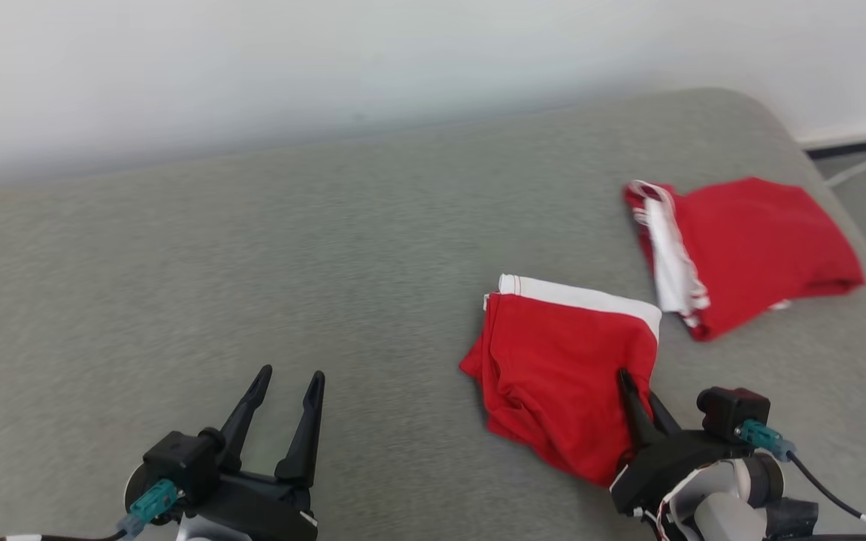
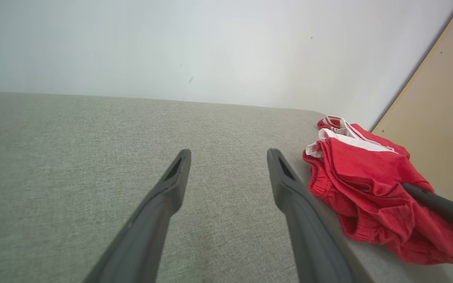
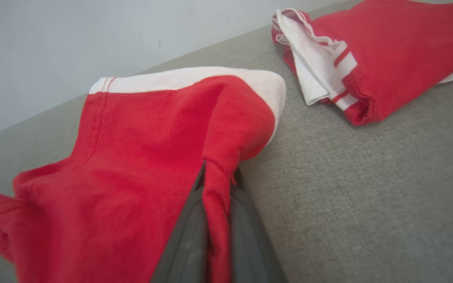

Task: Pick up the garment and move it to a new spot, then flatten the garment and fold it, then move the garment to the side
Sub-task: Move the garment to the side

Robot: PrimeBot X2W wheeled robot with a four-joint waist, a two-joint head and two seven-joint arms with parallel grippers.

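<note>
Grey cushion top [image 1: 252,263] carries a second garment [image 1: 764,240], red and folded, at far right, and the task garment [image 1: 553,368] at near right, bunched into a loose folded packet. Right gripper [image 1: 634,387] is clamped on a pinch of its near edge; left gripper [image 1: 292,373] is spread wide and empty at near left. Judged: fold done, move to the side outstanding.

- garment [image 1: 553,368] is being seen as soft matt red knit cloth, creased, with a white stitched band.
- second garment [image 1: 756,248] is being noted as like cloth, with white striped trim.
- upholstered surface [image 1: 252,263] is being read as coarse grey weave, matt.
- left gripper [image 1: 291,373] fingers [image 2: 171,184] are being seen as smooth dark matt plastic.
</note>
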